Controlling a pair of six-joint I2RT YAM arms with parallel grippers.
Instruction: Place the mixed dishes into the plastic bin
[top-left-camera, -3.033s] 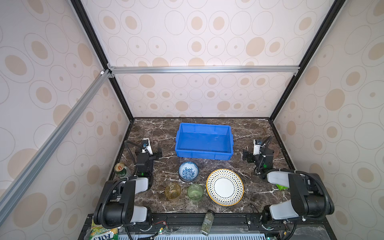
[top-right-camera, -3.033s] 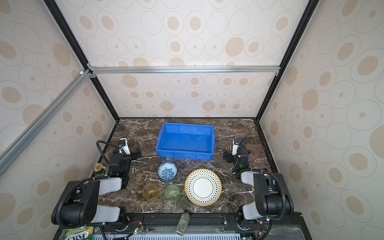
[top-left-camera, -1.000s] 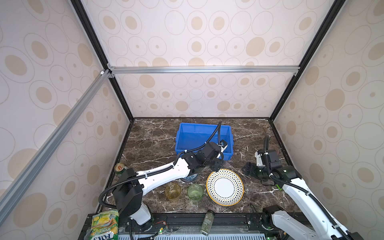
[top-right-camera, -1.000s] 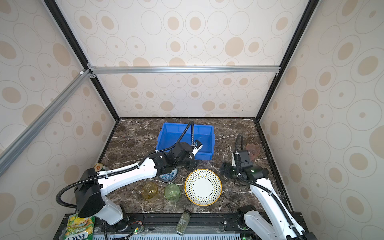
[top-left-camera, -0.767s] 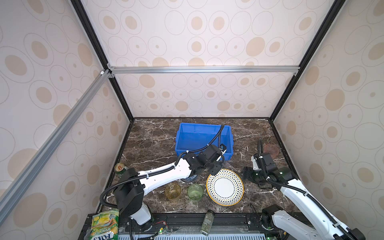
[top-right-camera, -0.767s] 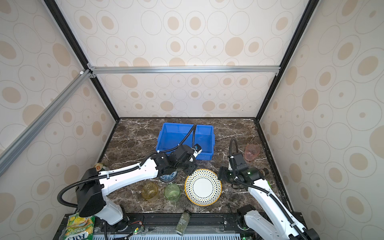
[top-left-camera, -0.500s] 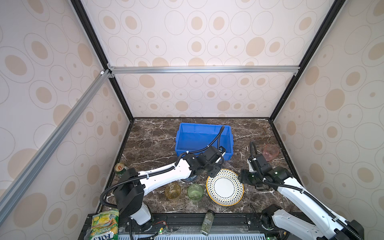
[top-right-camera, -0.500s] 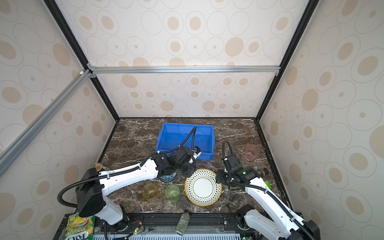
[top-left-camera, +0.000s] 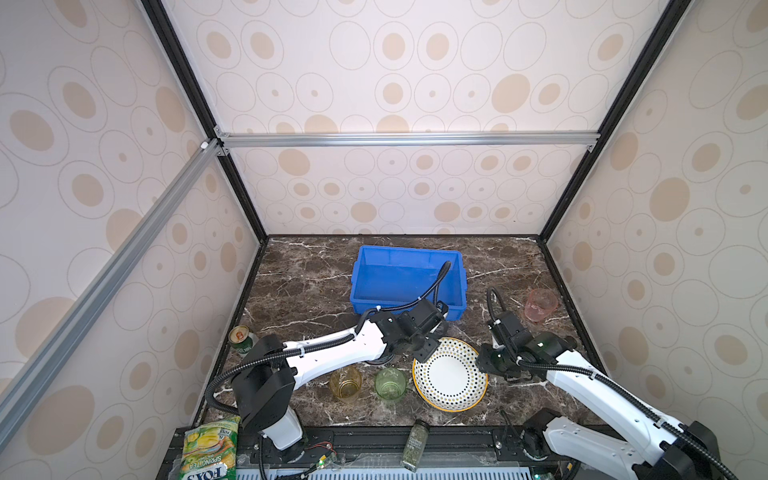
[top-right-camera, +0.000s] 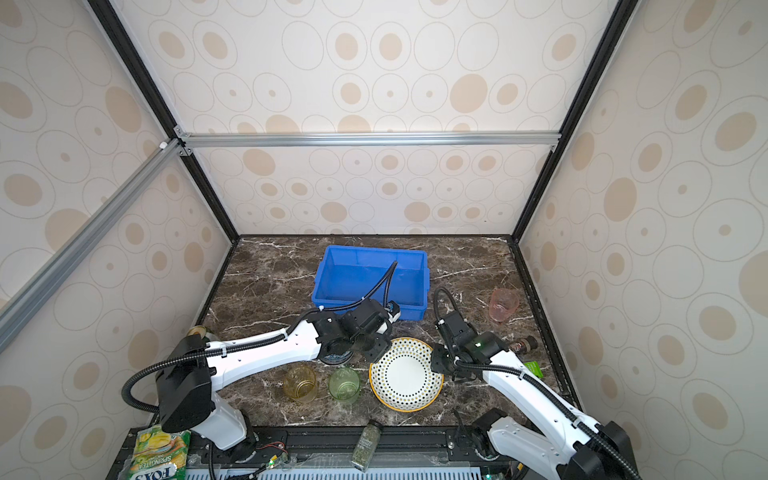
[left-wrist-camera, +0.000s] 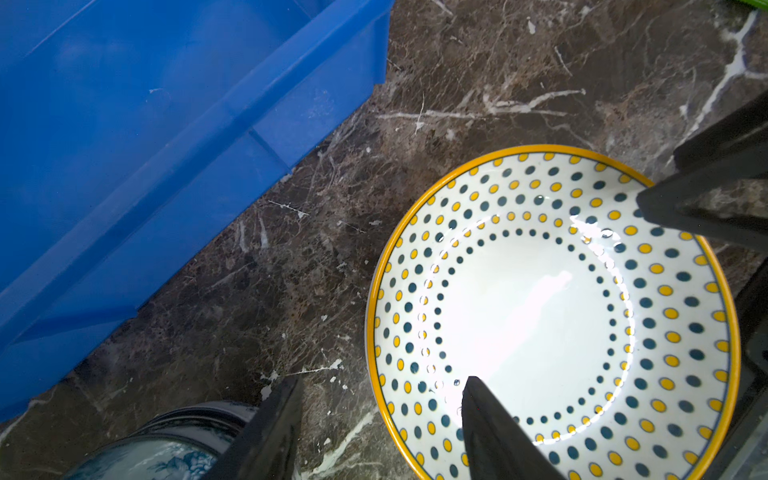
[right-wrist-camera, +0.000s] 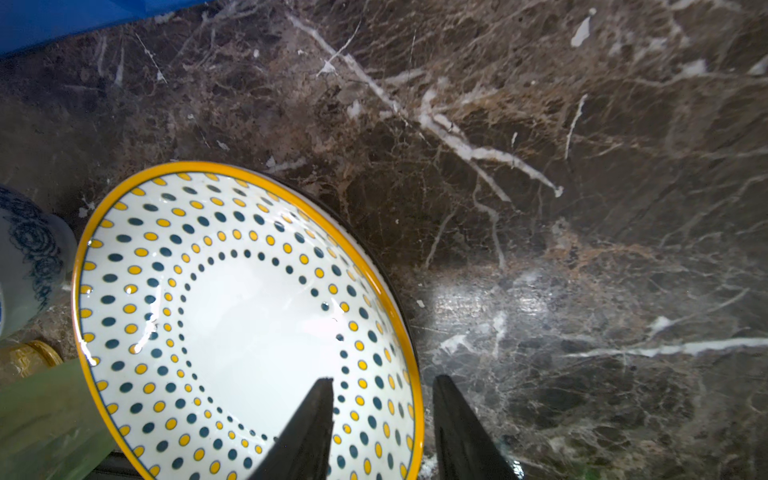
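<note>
The dotted plate (top-left-camera: 451, 376) (top-right-camera: 405, 376) lies flat on the marble in front of the blue plastic bin (top-left-camera: 407, 250) (top-right-camera: 370, 250). My left gripper (top-left-camera: 424, 352) (left-wrist-camera: 380, 380) stands open astride the plate's (left-wrist-camera: 540, 316) rim nearest the bin, one finger over the dots and one outside. At the opposite rim my right gripper (top-left-camera: 484, 365) (right-wrist-camera: 384, 379) straddles the plate (right-wrist-camera: 249, 324), jaws narrow with gaps showing. A blue floral bowl (top-right-camera: 338, 355) (left-wrist-camera: 145, 457) sits mostly under the left arm. Yellow (top-left-camera: 345, 382), green (top-left-camera: 390, 383) and pink (top-left-camera: 540, 305) tumblers stand on the table.
A tin can (top-left-camera: 241, 336) stands at the table's left edge. A spice jar (top-left-camera: 415, 442) lies on the front rail and a candy bag (top-left-camera: 210, 453) at the front left corner. A small brown jar (top-right-camera: 524, 344) sits behind the right arm.
Both arms have left their parked poses and settled over the plate's two rims. The right gripper's jaws have narrowed around the rim. The plate has not moved.
</note>
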